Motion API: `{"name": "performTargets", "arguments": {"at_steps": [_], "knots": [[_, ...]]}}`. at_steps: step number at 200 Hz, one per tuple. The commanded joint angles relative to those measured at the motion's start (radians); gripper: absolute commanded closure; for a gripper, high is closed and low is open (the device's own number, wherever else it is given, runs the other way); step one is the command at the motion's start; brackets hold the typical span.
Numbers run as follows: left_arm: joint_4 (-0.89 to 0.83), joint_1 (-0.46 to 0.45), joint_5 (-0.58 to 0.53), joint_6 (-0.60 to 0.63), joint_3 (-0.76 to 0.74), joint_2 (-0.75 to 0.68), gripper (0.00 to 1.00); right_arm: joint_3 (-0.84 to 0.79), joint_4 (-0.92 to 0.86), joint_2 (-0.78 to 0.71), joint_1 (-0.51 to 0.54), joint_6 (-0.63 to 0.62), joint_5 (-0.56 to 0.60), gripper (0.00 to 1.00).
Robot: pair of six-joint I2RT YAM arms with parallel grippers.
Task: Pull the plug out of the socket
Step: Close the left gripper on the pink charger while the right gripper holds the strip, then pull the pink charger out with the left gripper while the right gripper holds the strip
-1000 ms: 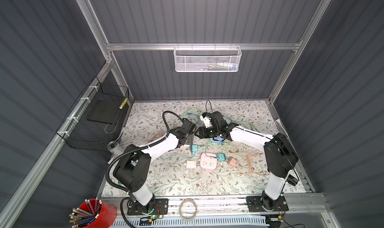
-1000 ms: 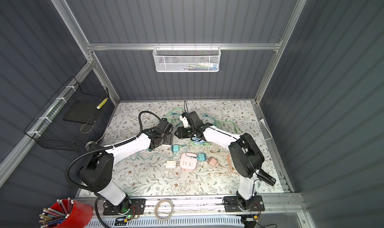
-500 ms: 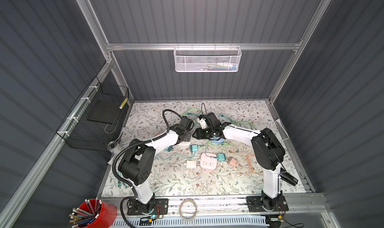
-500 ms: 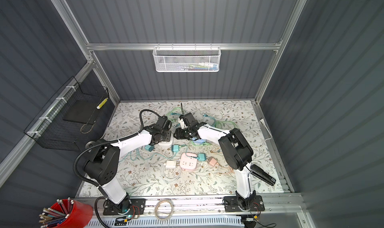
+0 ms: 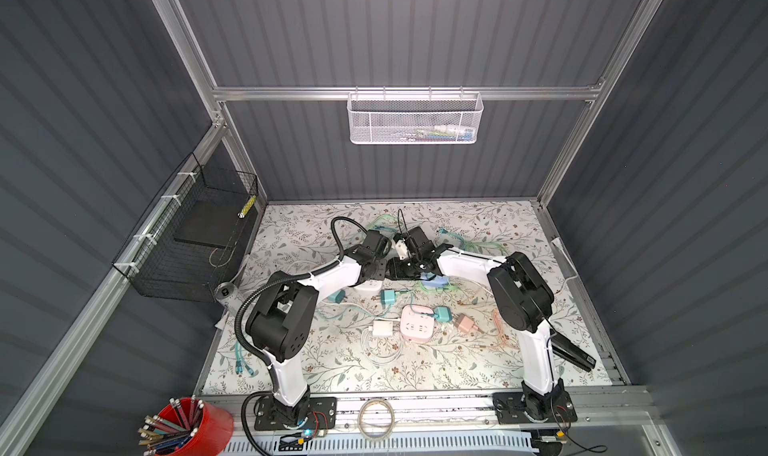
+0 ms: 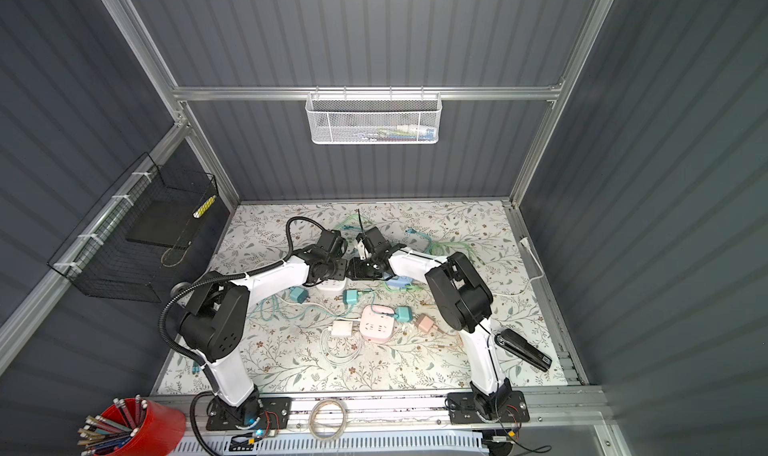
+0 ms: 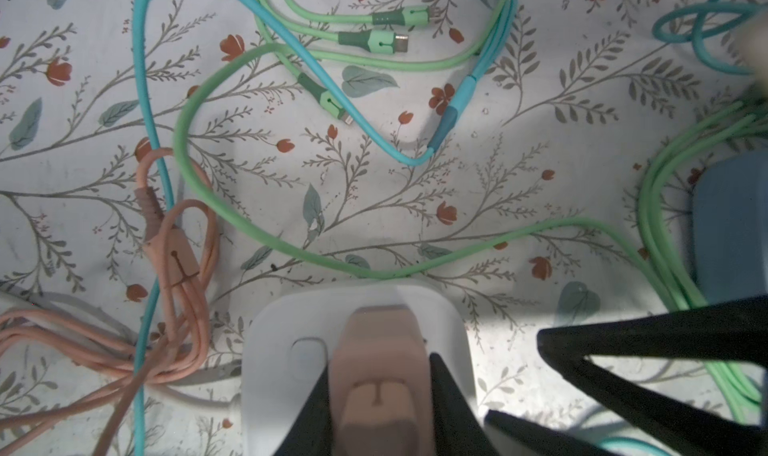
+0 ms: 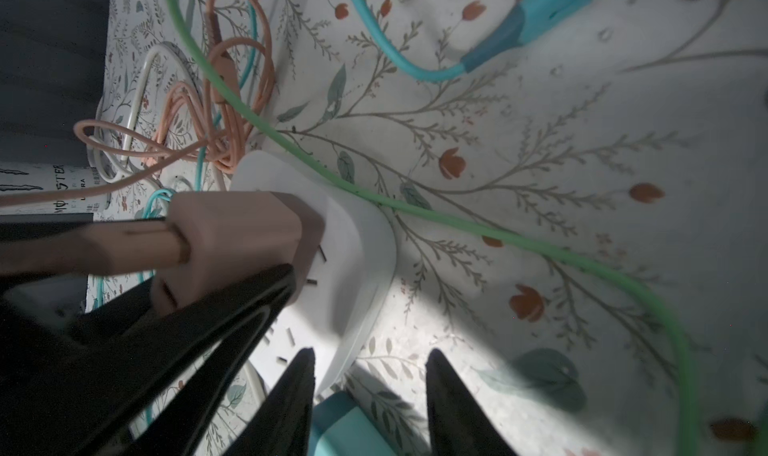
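Floral mat (image 8: pixel 540 175); left hand (image 7: pixel 380 364) clamps pink plug (image 8: pixel 237 229); can (image 8: pixel 37 184) reads "STER".

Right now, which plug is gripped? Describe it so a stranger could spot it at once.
On the floral mat, find the white socket where the two arms meet. The dusty-pink plug stands in it, pinched by the left claw; the other pink adapter lies loose.

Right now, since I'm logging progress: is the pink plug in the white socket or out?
In. The pink plug sits seated against the white socket, left end effector shut on it.
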Motion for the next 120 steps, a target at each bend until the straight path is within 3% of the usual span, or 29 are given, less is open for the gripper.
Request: {"name": "performTargets", "arguments": {"at_steps": [1,67,120], "knots": [[0.005,0.005,0.027,0.009,0.033,0.019,0.74,0.037,-0.015,0.025,-0.004,0.015,-0.014,0.54],[0.000,0.005,0.019,-0.003,0.043,0.026,0.85,0.067,0.000,0.060,-0.007,0.032,-0.028,0.50],[0.018,0.006,0.037,-0.043,0.051,0.020,0.90,0.096,-0.014,0.104,-0.005,0.060,-0.034,0.55]]}}
